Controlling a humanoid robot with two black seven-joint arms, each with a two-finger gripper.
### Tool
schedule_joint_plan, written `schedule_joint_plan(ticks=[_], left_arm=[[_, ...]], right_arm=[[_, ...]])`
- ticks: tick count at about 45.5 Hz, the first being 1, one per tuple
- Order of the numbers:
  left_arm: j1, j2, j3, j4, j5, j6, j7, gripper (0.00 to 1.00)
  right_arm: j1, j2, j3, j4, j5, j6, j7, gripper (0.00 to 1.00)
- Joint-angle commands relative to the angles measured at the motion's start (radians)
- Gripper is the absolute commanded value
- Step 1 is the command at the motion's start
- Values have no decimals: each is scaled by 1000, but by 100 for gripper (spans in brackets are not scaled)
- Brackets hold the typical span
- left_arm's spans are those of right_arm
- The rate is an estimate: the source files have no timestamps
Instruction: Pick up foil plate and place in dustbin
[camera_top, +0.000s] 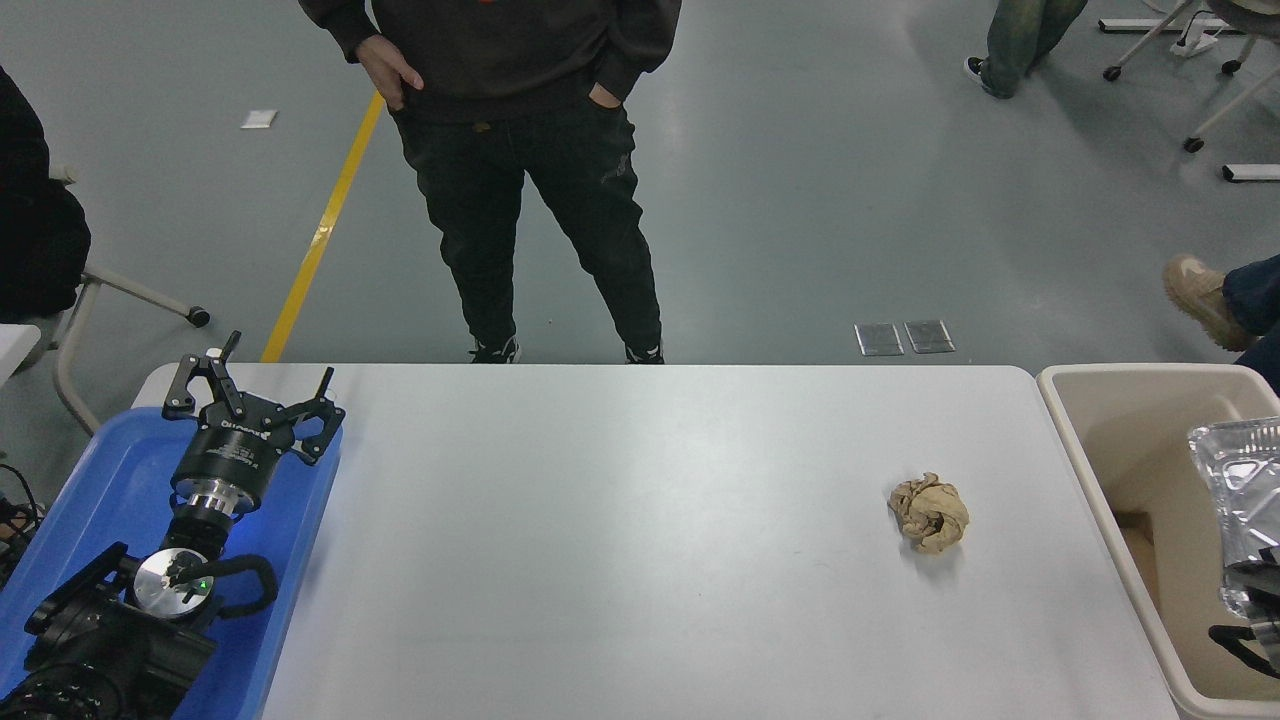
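Observation:
The foil plate is shiny, crinkled silver and hangs tilted over the inside of the dustbin at the right edge, partly cut off by the picture. My right gripper comes in at the lower right edge, just below the plate, and is shut on the plate's near rim; only a small black part of it shows. The dustbin is a large beige bin against the table's right end. My left gripper is open and parked over the blue tray at the lower left.
A crumpled brown paper ball lies on the white table near the bin. The blue tray sits at the table's left end. A person stands at the far side; a shoe shows beyond the bin.

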Motion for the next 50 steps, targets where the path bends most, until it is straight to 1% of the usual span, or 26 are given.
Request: schedule_joint_plan(ticks=[1,4,5,6,7,10,12,14,16,17,20,23,25,31,35,39,43,50], left_arm=[[0,0,1,0,0,0,0,99],[0,0,1,0,0,0,0,99],[0,0,1,0,0,0,0,99],[0,0,1,0,0,0,0,99],[0,0,-1,0,1,0,0,99],[0,0,1,0,0,0,0,99],[0,0,1,0,0,0,0,99],[0,0,-1,0,0,0,0,99],[0,0,1,0,0,0,0,99],[0,0,1,0,0,0,0,99],[0,0,1,0,1,0,0,99],[0,0,1,0,1,0,0,99],[0,0,1,0,1,0,0,99],[0,0,1,0,1,0,2,99],[0,0,2,0,1,0,2,99],[-2,0,2,0,1,0,2,99],[-2,0,2,0,1,0,2,99],[-2,0,2,0,1,0,2,99]], right_arm=[[-20,20,19,-21,-3,3,4,8],[-15,18,17,-19,-4,3,4,19],[-14,18,17,-18,-4,3,4,27],[-12,17,16,-16,-6,3,6,39],[-11,15,17,-13,-10,3,6,48],[-5,9,17,-12,-33,3,6,56],[-2,9,17,-12,-47,3,6,68],[6,9,17,-10,-58,3,6,77],[17,9,16,-7,-64,4,6,90],[23,9,16,-7,-66,4,6,93],[49,6,10,5,-72,7,6,100],[96,-15,-20,37,-99,17,6,100],[184,-66,-72,109,-151,30,4,100],[388,-187,-141,307,-214,38,3,100],[549,-236,-211,430,-282,82,1,100],[730,-259,-309,543,-332,180,-2,100],[898,-258,-423,646,-343,305,-3,100],[1167,-192,-581,812,-339,515,-3,100]])
